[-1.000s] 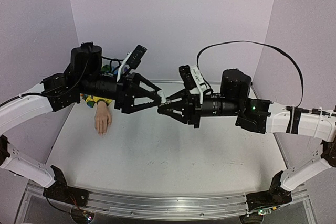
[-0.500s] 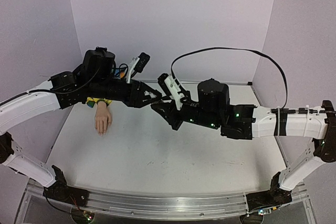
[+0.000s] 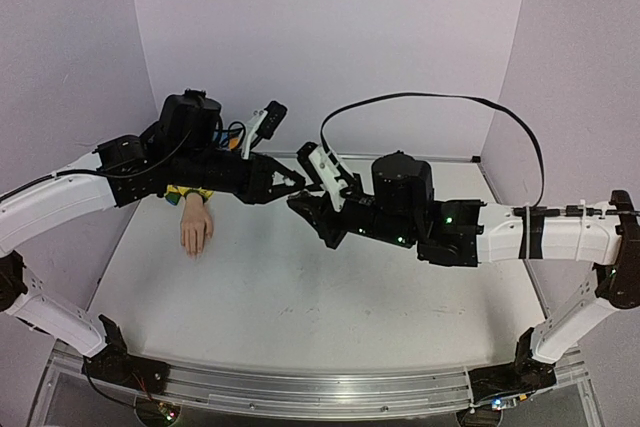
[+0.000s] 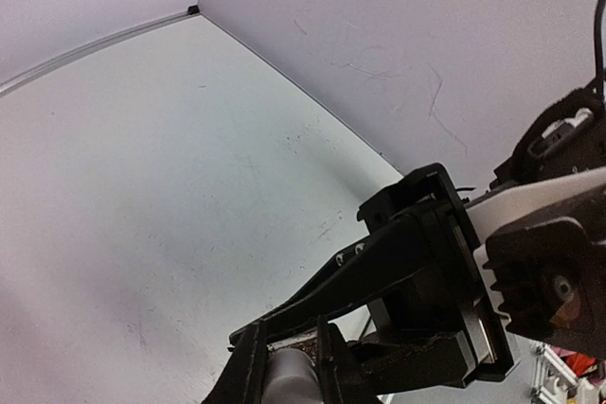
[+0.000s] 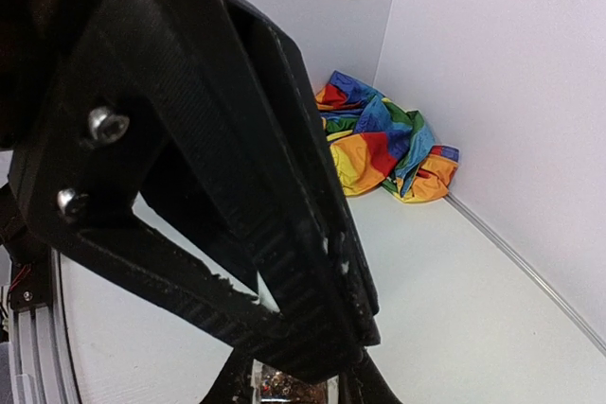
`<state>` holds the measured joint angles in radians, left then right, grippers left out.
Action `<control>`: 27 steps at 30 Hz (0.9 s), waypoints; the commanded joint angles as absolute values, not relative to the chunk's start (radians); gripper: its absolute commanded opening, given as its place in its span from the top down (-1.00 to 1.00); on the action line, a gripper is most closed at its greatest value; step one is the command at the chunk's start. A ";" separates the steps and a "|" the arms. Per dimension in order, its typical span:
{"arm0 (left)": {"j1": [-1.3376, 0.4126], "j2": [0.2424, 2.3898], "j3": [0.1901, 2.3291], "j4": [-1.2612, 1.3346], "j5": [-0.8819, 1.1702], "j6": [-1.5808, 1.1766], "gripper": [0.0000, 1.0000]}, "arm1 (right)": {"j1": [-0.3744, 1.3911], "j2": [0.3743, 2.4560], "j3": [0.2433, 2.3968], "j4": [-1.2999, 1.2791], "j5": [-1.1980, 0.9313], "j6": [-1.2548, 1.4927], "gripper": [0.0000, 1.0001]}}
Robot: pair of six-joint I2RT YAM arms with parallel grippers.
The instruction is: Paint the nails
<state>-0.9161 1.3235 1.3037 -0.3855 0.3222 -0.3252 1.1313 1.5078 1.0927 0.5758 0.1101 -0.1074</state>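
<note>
The two pincers meet above the middle of the white table, a little toward the far side. The left gripper comes in from the left and the right gripper from the right. In the top view their tips are touching or nearly so; I cannot separate them there.

In the left wrist view the left fingers are pressed onto a small pale grey cylinder and pinch it from both sides. The black frame of the right gripper fills the space just beyond it. In the right wrist view the right fingers stand tight on each side of a small glittering brownish piece at the very bottom edge. It looks pinched, though the frame cuts most of it away. I cannot tell whether the two pieces belong to one object.

The small pale skin-coloured mannequin hand lies flat at the far left of the table, under the left arm. Its fingers point toward the near edge. It is well apart from both pincers, to their left. The nails are at the near end of it, too small for me to make out. Its crumpled rainbow-striped fabric sleeve lies against the lilac wall on the far side.
</note>
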 commanded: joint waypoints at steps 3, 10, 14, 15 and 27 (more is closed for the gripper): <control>-0.916 1.335 1.359 -0.358 0.445 -0.288 0.93 | 1.136 1.478 1.124 0.656 0.087 -0.104 1.00; -0.952 1.328 1.294 -0.278 0.875 -0.064 1.00 | 1.026 1.392 1.073 0.714 -0.765 -0.066 1.00; -0.964 1.295 1.274 -0.247 0.980 -0.003 1.00 | 0.993 1.387 1.078 0.746 -1.105 -0.018 1.00; -0.966 1.294 1.277 -0.245 0.984 -0.002 1.00 | 0.989 1.385 1.074 0.746 -1.099 -0.012 1.00; -0.966 1.282 1.270 -0.233 0.990 -0.020 1.00 | 0.983 1.373 1.048 0.757 -0.969 -0.015 1.00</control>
<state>-0.9607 1.3113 1.2781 -0.2852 0.8619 0.0299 0.9756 1.4296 1.0420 0.6006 -0.8875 0.0826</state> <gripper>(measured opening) 0.142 0.225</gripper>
